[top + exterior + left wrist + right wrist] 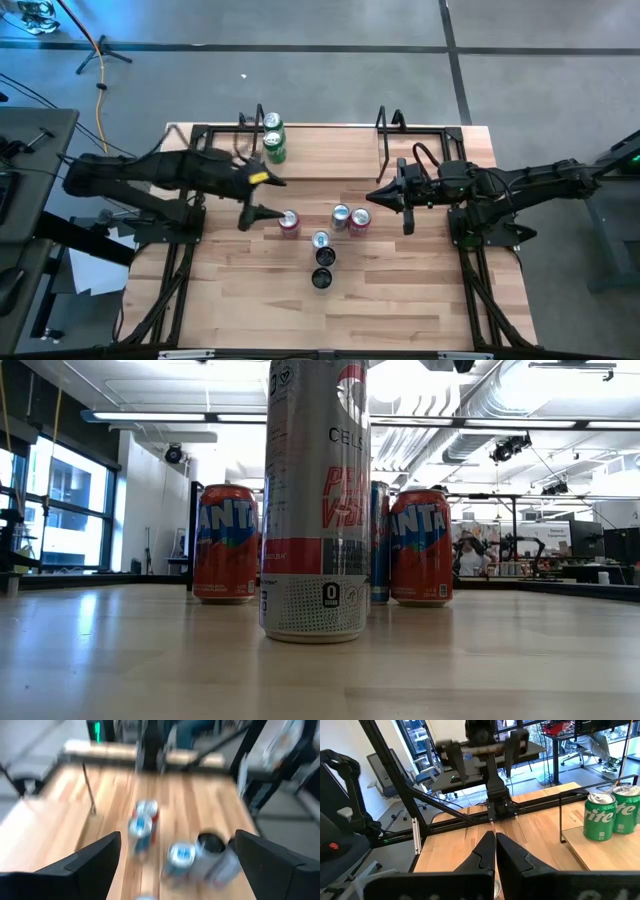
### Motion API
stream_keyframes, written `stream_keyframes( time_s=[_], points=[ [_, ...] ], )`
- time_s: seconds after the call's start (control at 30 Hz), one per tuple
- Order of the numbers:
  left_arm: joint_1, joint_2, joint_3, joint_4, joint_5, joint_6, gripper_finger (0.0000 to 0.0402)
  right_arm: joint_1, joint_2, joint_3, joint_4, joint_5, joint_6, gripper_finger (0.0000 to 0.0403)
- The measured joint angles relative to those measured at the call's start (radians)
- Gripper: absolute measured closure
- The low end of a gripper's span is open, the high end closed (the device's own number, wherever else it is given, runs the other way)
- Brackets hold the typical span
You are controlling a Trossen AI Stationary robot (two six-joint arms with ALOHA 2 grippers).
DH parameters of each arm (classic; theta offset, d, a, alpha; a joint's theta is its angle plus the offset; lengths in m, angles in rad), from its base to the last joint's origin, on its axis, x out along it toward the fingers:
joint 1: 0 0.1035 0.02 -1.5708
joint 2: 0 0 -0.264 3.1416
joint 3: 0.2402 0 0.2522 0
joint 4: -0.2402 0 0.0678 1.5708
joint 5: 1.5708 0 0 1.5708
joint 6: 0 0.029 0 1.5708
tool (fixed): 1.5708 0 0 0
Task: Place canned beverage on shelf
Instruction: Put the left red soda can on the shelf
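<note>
Canned beverages: two green cans (274,140) stand together on the shelf (330,150) at upper centre of the high view, beside its left wire upright (250,120). Six more cans cluster mid-desk (420,300) below it: a red can (289,223), a silver and a red one (350,218), a blue-topped can (320,240) and two dark cans (322,279). Left tool (262,198) hangs left of the red can, fingers spread, holding nothing. Right tool (385,195), at right of centre, is clenched, empty.
</note>
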State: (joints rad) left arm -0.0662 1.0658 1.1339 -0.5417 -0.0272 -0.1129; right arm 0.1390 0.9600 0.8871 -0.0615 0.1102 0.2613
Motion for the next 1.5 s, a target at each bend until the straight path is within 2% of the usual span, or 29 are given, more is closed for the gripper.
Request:
stream_keyframes(
  time_s=[0.27, 0.73, 1.3, 1.5],
  points=[
    [0.000, 0.169, 0.000, -0.149, -0.051, 0.011, 0.0051, 0.000, 0.000, 0.000, -0.037, 0.044, 0.000, 0.0402],
    [0.000, 0.384, 0.000, -0.194, -0.065, 0.029, 0.0051, -0.002, 0.001, 0.000, -0.122, 0.048, 0.000, 0.0402],
    [0.000, 0.493, 0.000, -0.216, -0.066, 0.065, 0.0051, -0.002, 0.001, 0.000, -0.140, 0.049, 0.000, 0.0402],
    [0.000, 0.497, 0.000, -0.217, -0.067, 0.072, 0.0051, -0.002, 0.001, 0.001, -0.141, 0.049, 0.000, 0.0402]
  ],
)
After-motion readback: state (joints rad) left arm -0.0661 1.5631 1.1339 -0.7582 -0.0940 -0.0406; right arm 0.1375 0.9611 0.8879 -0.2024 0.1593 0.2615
